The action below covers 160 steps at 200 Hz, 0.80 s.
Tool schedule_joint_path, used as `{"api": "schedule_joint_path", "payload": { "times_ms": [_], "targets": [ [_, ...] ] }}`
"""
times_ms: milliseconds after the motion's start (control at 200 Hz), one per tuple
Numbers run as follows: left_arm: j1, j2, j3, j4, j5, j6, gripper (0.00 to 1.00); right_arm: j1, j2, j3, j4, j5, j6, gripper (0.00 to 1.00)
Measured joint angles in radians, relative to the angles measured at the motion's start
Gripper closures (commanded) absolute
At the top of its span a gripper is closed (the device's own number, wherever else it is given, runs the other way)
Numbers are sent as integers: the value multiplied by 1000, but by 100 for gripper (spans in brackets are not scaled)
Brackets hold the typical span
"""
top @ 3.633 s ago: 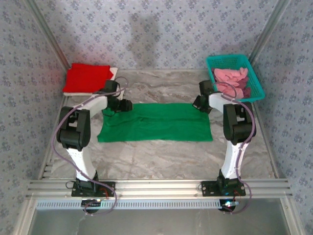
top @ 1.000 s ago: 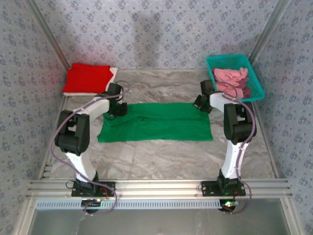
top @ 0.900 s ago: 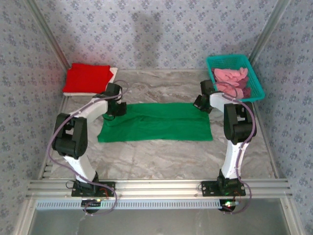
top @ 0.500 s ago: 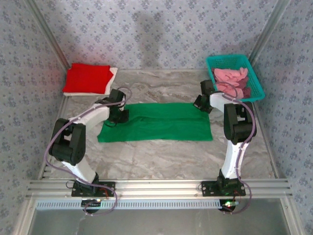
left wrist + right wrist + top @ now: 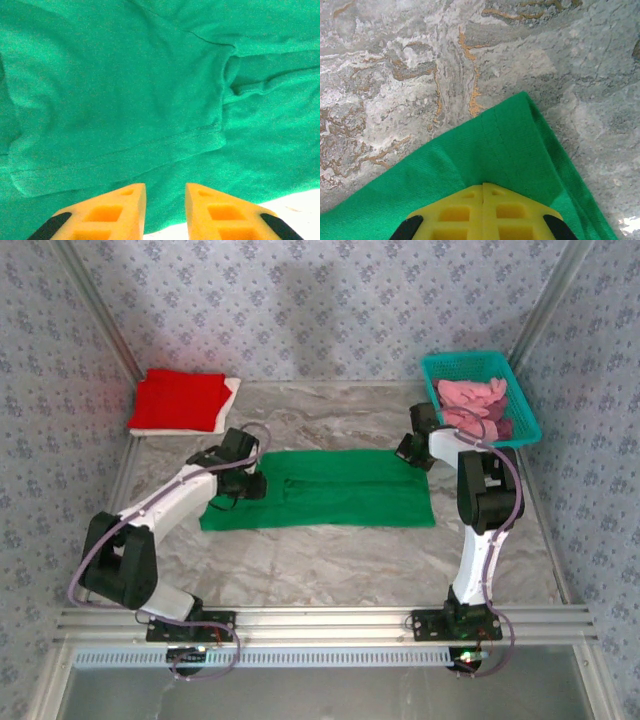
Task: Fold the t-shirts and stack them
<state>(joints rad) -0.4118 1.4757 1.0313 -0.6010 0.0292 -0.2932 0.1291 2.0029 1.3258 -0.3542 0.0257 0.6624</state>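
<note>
Top external, green t-shirt (image 5: 340, 490), edges seemingly straight, open table (image 5: 330, 560) around

Walls (image 5: 330, 330): grey-blue paper with a small repeating flower print, closing in 3 sides at 9, 12 and 3 o'clock.
Table top (image 5: 330, 560): grey marble pattern with rust-orange veins.
Frame: bare aluminium rails (image 5: 320, 620) along 6 o'clock, and slanted posts (image 5: 95, 310) at 10 and 2 o'clock.
Light: even, with a faint shadow on the wall at 12 o'clock.
</note>
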Motion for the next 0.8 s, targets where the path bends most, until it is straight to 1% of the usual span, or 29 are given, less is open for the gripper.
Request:
{"api": "schedule_joint_path", "payload": {
  "times_ms": [60,95,160,225,330,425,580,635,799],
  "targets": [
    [24,14,8,10,12,6,75,0,0,0,0,0,0,100],
    [37,34,22,15,16,11,77,0,0,0,0,0,0,100],
    [65,90,66,35,31,18,78,-1,0,0,0,-3,-1,100],
    [95,147,106,85,59,19,77,0,0,0,0,-4,-4,100],
    [146,236,172,155,107,4,84,5,0,12,-24,-3,-13,100],
    [180,325,227,211,132,-23,86,17,-2,34,-63,11,-35,100],
    [211,396,203,269,148,-85,88,65,-44,57,-119,48,-74,100],
    [221,406,183,274,151,-103,90,84,-55,79,-140,61,-89,100],
    [264,412,131,294,163,-154,92,129,-58,133,-173,75,-121,100]
  ]
}}
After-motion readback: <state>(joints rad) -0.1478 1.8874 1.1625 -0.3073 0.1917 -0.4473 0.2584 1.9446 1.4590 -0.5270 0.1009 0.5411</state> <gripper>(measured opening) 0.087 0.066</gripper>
